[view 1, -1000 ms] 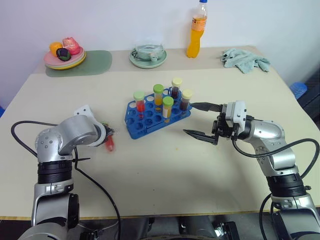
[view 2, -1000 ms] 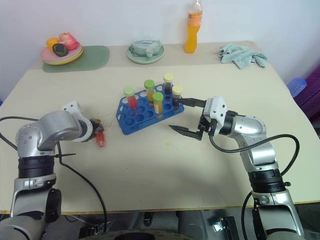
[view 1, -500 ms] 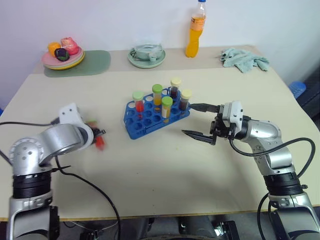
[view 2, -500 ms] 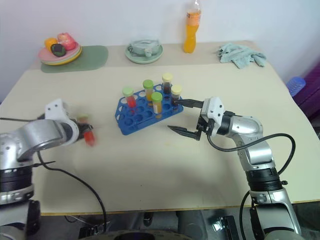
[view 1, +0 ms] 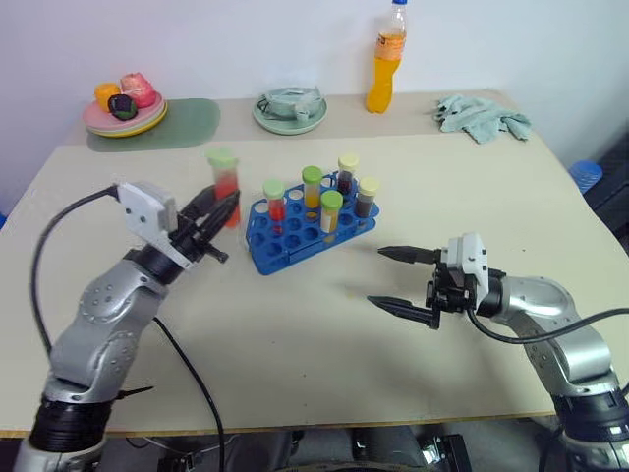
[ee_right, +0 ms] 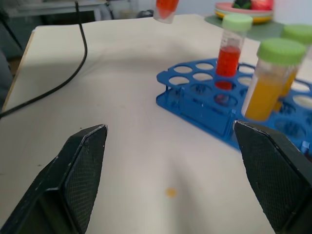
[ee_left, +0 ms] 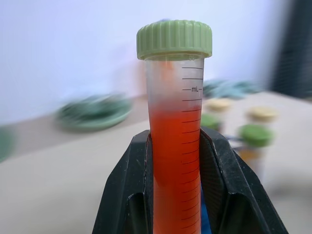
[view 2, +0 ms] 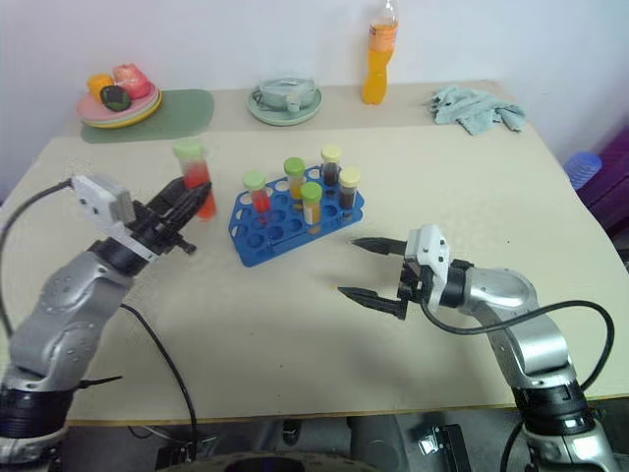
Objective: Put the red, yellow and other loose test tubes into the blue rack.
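Note:
A red test tube with a green cap stands upright in the air just left of the blue rack, with my left gripper shut on it. In the left wrist view the red test tube sits between the black fingers. The rack holds several capped tubes: red, yellow-orange and dark brown. To the right of the rack and nearer the table's front, my right gripper hangs open and empty. Its wrist view looks at the rack between the wide-spread fingers.
Along the far edge stand an orange drink bottle, a pale-green plate, a plate of fruit on a green mat, and a crumpled teal cloth. A black cable trails from my left arm over the table.
My left gripper has lifted the red tube off the table, turned it upright and carried it toward the rack. My right gripper has drawn back from the rack toward the front edge, still open.

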Controlling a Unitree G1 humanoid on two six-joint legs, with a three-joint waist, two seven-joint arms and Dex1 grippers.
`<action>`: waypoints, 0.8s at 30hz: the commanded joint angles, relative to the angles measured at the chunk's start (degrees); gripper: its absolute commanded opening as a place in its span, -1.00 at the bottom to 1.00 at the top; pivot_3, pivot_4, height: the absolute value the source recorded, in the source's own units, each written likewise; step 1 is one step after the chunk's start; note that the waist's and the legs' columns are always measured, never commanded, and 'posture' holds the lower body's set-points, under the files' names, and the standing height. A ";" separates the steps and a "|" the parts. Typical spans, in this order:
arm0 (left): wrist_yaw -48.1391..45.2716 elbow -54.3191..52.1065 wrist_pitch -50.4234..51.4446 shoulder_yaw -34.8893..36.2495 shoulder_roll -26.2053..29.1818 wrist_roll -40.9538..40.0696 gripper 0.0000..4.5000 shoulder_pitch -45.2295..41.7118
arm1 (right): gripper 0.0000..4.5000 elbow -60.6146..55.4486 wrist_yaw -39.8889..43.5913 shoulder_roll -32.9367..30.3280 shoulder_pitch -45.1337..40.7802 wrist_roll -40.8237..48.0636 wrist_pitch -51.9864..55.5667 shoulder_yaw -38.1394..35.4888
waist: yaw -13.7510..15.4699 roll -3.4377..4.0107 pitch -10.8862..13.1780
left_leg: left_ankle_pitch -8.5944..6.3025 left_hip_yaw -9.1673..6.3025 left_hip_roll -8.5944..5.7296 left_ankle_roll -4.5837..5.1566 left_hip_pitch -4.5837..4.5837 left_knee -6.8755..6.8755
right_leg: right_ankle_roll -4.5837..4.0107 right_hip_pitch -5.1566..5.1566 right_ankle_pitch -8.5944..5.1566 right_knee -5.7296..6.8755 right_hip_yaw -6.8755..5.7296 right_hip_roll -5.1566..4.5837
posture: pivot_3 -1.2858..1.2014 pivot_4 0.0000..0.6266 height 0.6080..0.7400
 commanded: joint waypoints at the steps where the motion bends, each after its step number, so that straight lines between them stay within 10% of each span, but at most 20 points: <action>1: -9.45 2.99 -4.92 -0.24 -2.17 0.04 -0.70 -2.69 | 0.88 -5.65 -2.07 -0.91 3.85 1.67 0.28 -3.94 | 0.02 0.02 -0.01 | 0.00 -0.01 0.01 0.00 -0.04 0.02 | 0.02 -0.03 0.01 0.00 -0.04 0.00 | 0.03 -0.52 1.00; 24: -28.60 38.09 -13.94 -1.43 -13.68 10.70 -0.70 -15.56 | 0.88 -12.05 -14.56 5.04 13.03 -4.71 -4.16 -2.41 | -0.01 -0.03 -0.02 | 0.01 -0.04 0.01 0.03 -0.04 0.23 | 0.37 0.07 0.21 0.00 -0.12 0.05 | 0.03 -0.52 1.00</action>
